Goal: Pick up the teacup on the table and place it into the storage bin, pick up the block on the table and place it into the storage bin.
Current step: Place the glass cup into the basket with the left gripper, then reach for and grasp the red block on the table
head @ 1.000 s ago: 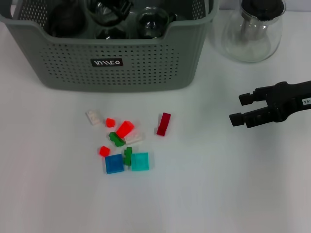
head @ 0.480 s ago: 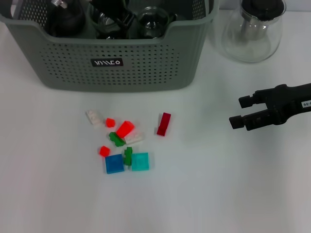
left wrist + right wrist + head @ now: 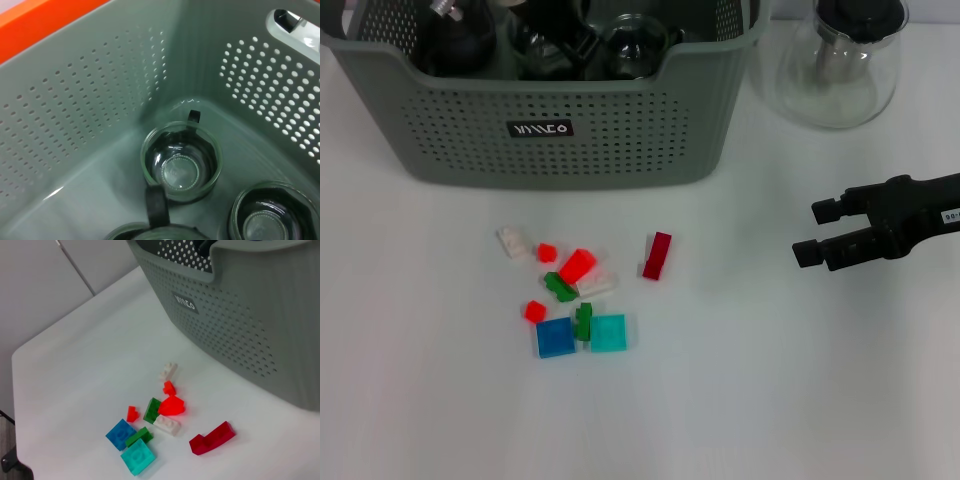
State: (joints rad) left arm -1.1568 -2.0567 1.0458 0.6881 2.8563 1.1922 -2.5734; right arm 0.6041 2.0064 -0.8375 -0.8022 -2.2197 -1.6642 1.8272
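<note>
Grey-green perforated plastic storage bin (image 3: 560,120): far side of the white table (image 3: 770,380), clear glass teacups (image 3: 181,161) inside.
Dark red block (image 3: 657,255): on the table, beside scattered coloured blocks.
Right gripper (image 3: 810,230): jaws apart, holding nothing, hovering right of the blocks.
Left gripper: over the bin's inside; fingers unseen.

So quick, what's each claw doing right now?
Right claw: open, holding nothing, above the table right of the blocks.
Left claw: inside the storage bin; cannot be told.
</note>
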